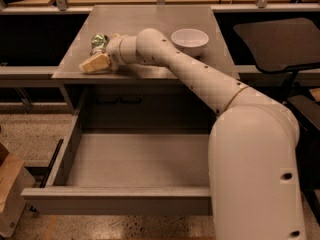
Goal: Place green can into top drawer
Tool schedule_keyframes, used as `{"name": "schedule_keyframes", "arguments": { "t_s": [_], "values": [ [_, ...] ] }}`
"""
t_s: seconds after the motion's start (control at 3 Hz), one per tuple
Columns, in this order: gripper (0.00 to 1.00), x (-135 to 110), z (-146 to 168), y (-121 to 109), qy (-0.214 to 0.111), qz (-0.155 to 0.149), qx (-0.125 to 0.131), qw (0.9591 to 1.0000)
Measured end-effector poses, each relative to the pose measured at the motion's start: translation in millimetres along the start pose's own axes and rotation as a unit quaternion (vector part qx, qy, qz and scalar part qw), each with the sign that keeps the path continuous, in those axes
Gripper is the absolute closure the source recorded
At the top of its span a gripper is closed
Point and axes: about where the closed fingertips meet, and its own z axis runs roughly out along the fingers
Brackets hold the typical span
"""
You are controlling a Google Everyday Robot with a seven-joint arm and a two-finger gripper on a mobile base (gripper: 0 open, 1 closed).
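Note:
The green can (98, 41) lies on the grey cabinet top at its left side, dented, with green and white print. My gripper (99, 52) is at the can, low over the cabinet top. It is open: one tan finger (94, 63) lies just in front of the can, and the other shows only as a tan tip behind it. The can is not lifted. The top drawer (120, 200) is pulled fully out below the cabinet top, and nothing lies in it.
A white bowl (190, 38) stands on the cabinet top to the right of my arm. A dark chair seat (280, 43) is at the right. A cardboard box (9, 184) sits on the floor left of the drawer.

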Motion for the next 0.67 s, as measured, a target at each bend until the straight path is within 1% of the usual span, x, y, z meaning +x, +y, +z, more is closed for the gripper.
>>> {"name": "schedule_keyframes", "arguments": {
  "t_s": [0.33, 0.67],
  "values": [
    [0.0, -3.8, 16.7, -0.3, -0.011, 0.005, -0.002, 0.9999],
    [0.18, -10.9, 24.5, 1.9, -0.01, -0.006, 0.0, 0.9999]
  ]
}}
